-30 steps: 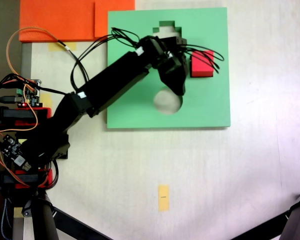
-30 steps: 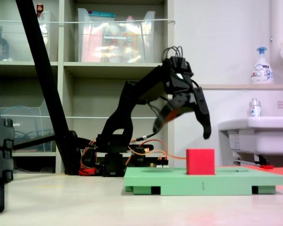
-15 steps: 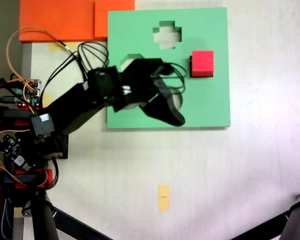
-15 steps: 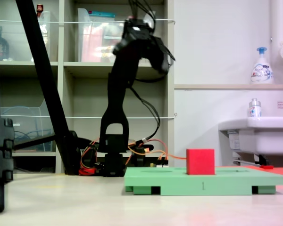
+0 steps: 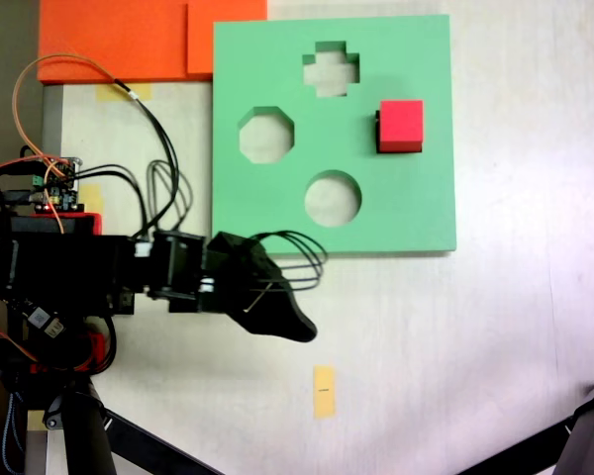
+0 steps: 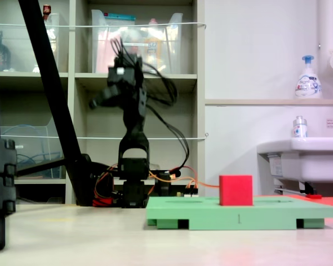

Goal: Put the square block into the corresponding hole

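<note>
Red foam, the square block [image 5: 401,126] is judged light, soft and slightly yielding, best pinched across two opposite flat sides. It is seated in the square hole near the right edge of the green board [image 5: 416,213], standing proud of the surface in a fixed view [image 6: 236,190]. The arm is folded back over its base, off the board's lower-left corner. The gripper [image 5: 295,328] is raised high [image 6: 95,102]; its jaws are about half open and closing.

Square block [image 5: 401,124] sitting in the board's [image 5: 416,213] square hole, upper right of frame; gripper [image 5: 295,330] hanging below the board, lower centre-left.
</note>
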`<control>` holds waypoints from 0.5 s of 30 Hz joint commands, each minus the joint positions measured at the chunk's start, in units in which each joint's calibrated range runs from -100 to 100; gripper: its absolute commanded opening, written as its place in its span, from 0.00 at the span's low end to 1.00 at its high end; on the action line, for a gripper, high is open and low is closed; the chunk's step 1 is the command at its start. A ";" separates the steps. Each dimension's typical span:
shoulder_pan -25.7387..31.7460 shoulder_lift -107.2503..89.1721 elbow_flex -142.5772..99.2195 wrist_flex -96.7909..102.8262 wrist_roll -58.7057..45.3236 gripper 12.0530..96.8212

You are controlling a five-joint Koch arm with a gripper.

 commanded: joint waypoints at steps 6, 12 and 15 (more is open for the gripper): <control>1.03 -18.60 -45.41 55.04 -14.80 0.53; 0.78 -18.60 -82.59 92.40 -20.32 0.47; 1.47 -18.60 -83.29 92.59 -20.66 0.47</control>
